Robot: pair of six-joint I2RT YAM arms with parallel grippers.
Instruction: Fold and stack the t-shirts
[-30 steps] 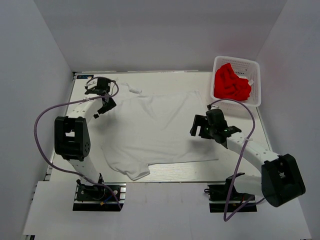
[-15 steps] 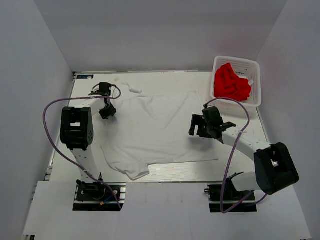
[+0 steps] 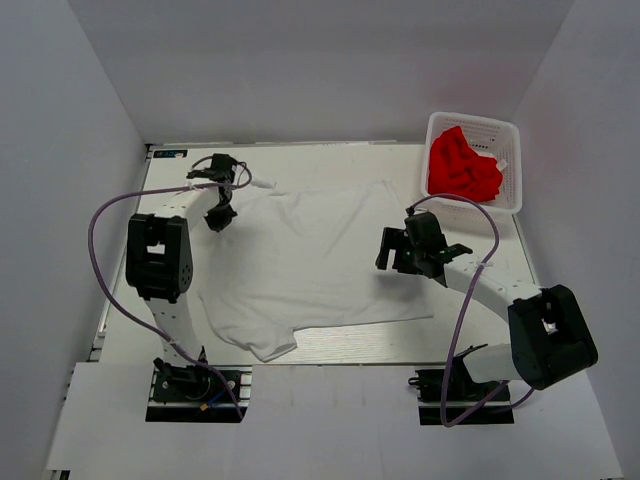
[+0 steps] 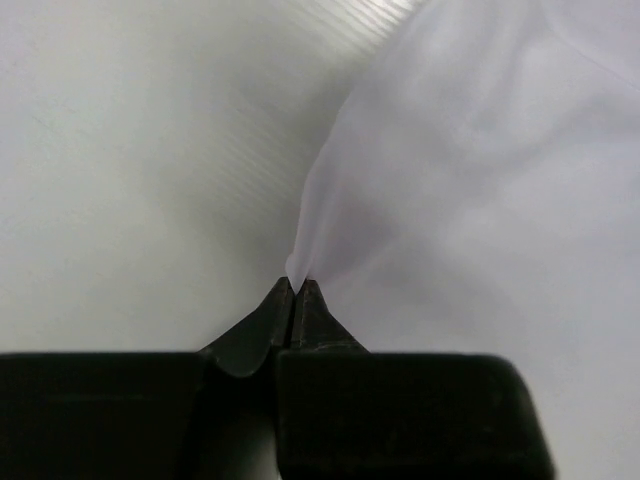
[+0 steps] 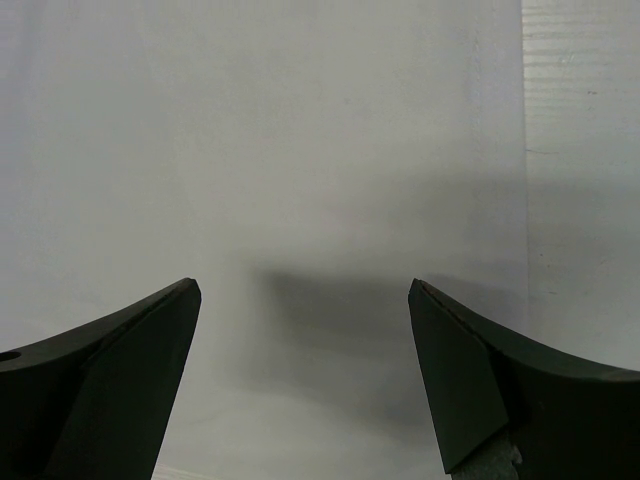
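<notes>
The white t-shirt lies spread flat over the middle of the table. My left gripper is at its upper left edge. In the left wrist view the gripper is shut on a pinched fold of the white t-shirt. My right gripper hangs open over the shirt's right side. In the right wrist view the right gripper has only flat white cloth between its fingers. The red t-shirt lies crumpled in the basket at the back right.
The white lattice basket stands at the table's far right corner. Bare table shows left of the shirt, and a strip shows past the shirt's edge in the right wrist view. Grey walls enclose the table.
My left gripper has gone from open to shut on the white shirt's upper left edge, and that arm has swung in towards the shirt. The right arm has shifted slightly left.
</notes>
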